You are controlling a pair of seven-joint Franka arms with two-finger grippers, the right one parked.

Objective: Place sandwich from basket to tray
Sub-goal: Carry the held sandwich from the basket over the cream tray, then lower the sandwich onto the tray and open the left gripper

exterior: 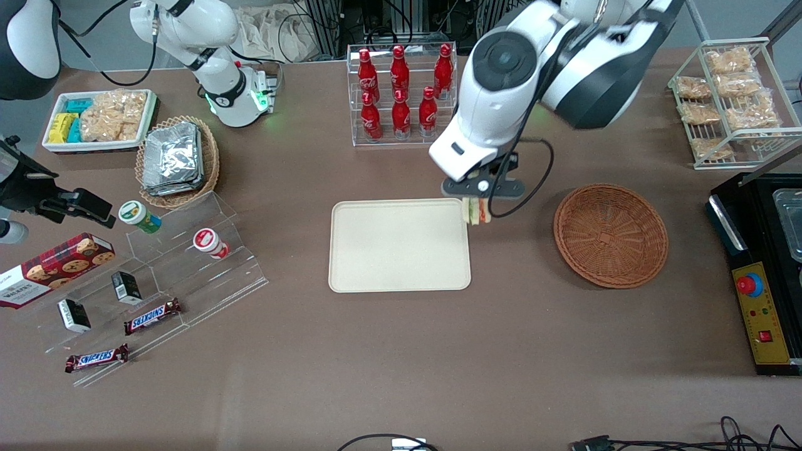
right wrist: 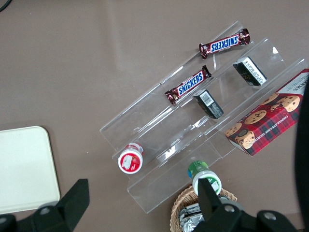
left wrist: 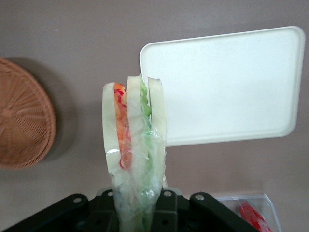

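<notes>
One sandwich hangs at the centre of the front view, pinched in the left arm's tool just above the tray edge nearest the empty basket; Snickers bars and a Walkers cookie box lie at lower left on the table. In the left wrist view the tool is closed on the sandwich at its narrow end, and it looks light, soft, easily crushed and slippery in its clear wrap, so a gentle hold across the bread faces seems best. In the right wrist view "SNICKERS" reads plainly on two bars, with cookie pictures on the red box.
</notes>
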